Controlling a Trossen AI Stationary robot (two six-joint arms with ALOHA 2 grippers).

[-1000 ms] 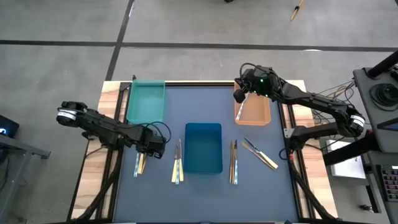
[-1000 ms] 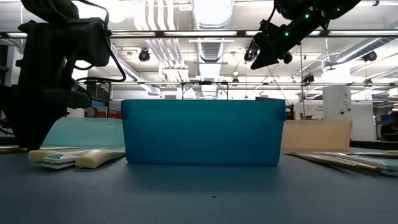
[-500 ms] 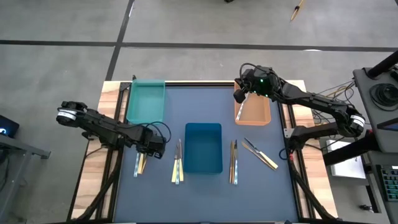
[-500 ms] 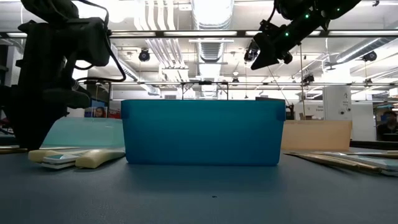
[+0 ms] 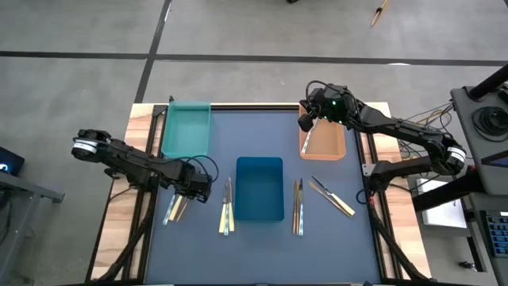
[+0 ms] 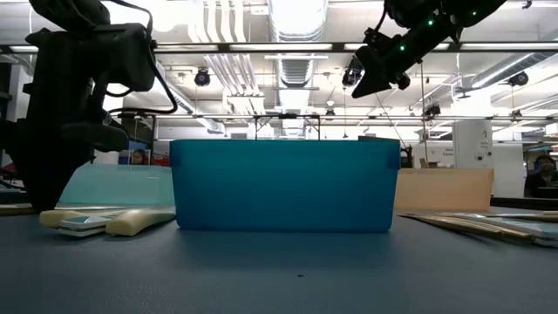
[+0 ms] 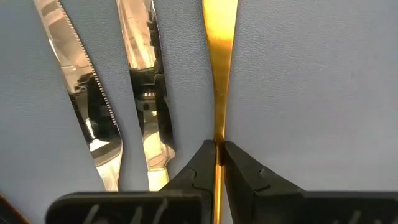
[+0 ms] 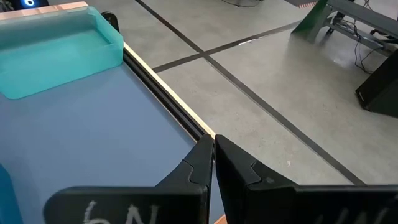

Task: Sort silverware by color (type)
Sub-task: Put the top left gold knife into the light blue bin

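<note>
My left gripper (image 5: pixel 189 195) points down over the leftmost group of silverware (image 5: pixel 173 210) and is shut on a gold utensil (image 7: pixel 219 50). Two silver-bladed knives (image 7: pixel 87 93) lie on the mat beside that utensil. My right gripper (image 5: pixel 304 123) hangs shut and empty, high over the far end of the orange tray (image 5: pixel 325 144). More silverware lies flat on either side of the blue tray (image 5: pixel 259 189): one group (image 5: pixel 227 208) to its left, another (image 5: pixel 298 208) to its right, and two slanted pieces (image 5: pixel 332 196) farther right. My left gripper pinches the gold utensil's slim shaft (image 7: pixel 219 134) between its two fingertips. The fingers come from above, pointing down, and lie across the shaft. The utensil lies on the mat.
A teal tray (image 5: pixel 186 129) stands at the far left of the blue-grey mat (image 5: pixel 262 246), the blue tray at its middle and the orange tray at the far right. The mat's near strip is bare. The room behind shows in the low view.
My left gripper has shut on the gold utensil without moving off. The leftmost silverware group has swung askew, its near ends now toward the table's left edge.
</note>
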